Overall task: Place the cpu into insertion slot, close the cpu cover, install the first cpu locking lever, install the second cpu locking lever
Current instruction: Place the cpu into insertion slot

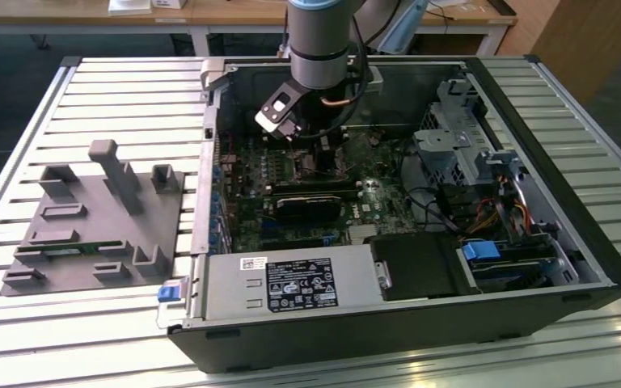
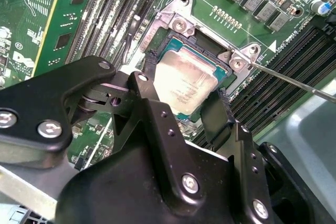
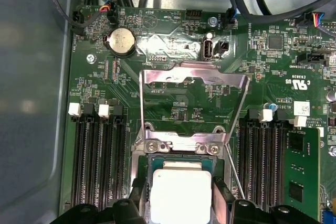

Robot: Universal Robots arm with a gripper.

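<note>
The cpu (image 2: 185, 85), a flat square chip with a silvery-beige top, lies at the insertion slot (image 2: 176, 23), between my two black fingers. My gripper (image 2: 184, 90) is open around the chip, one finger beside each opposite edge. In the first wrist view the cpu (image 3: 181, 192) sits just below the hinge bracket, and the cpu cover (image 3: 195, 73) stands flipped open beyond it, with the green board showing through its window. A thin locking lever (image 2: 294, 80) sticks out free beside the socket. In the exterior view my gripper (image 1: 313, 153) hangs low over the motherboard inside the open case.
Memory slots (image 3: 97, 150) flank the socket on both sides. A long black block (image 1: 310, 206) lies across the board toward the labelled power supply box (image 1: 289, 283). Drive bays and cables (image 1: 472, 153) fill the exterior view's right. A grey fixture (image 1: 95, 210) sits outside the case.
</note>
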